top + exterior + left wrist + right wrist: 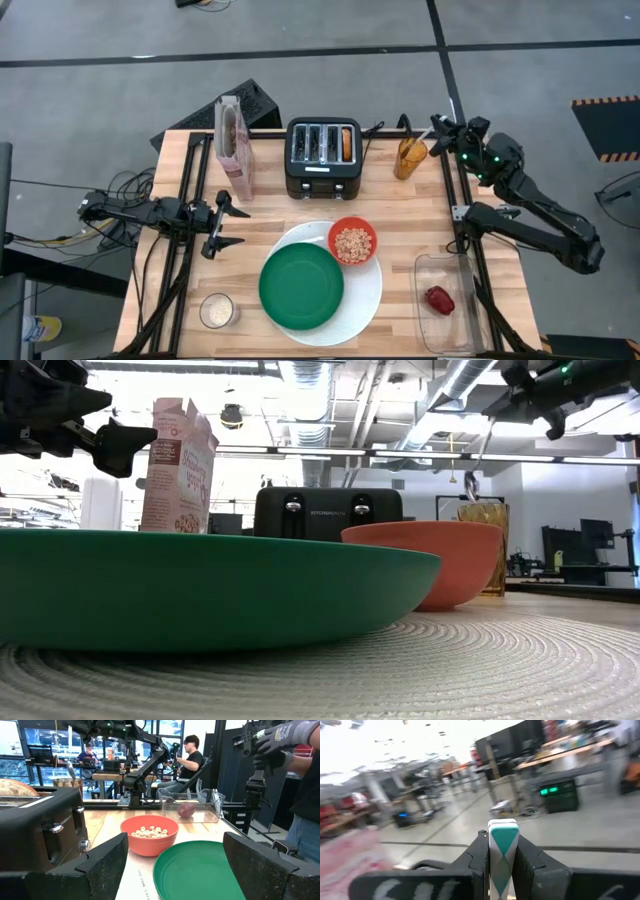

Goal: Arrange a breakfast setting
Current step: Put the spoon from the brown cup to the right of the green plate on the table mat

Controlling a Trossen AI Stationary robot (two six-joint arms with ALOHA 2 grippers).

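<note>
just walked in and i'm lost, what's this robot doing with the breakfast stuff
The right gripper is shut on the teal-handled spoon, held up by the amber glass at the table's back right. The left gripper hangs open left of the green plate, which sits on the white placemat beside the red bowl of cereal.

We see a pale wooden table [400, 215] with visible plank grain, a smooth matt green plate [301, 286] on a ribbed woven-looking white placemat [400, 670], and a smooth red bowl [352, 241]. The toaster [323, 157] is glossy black plastic, the tub [445, 300] clear plastic, the carton [178, 465] printed cardboard.
</note>
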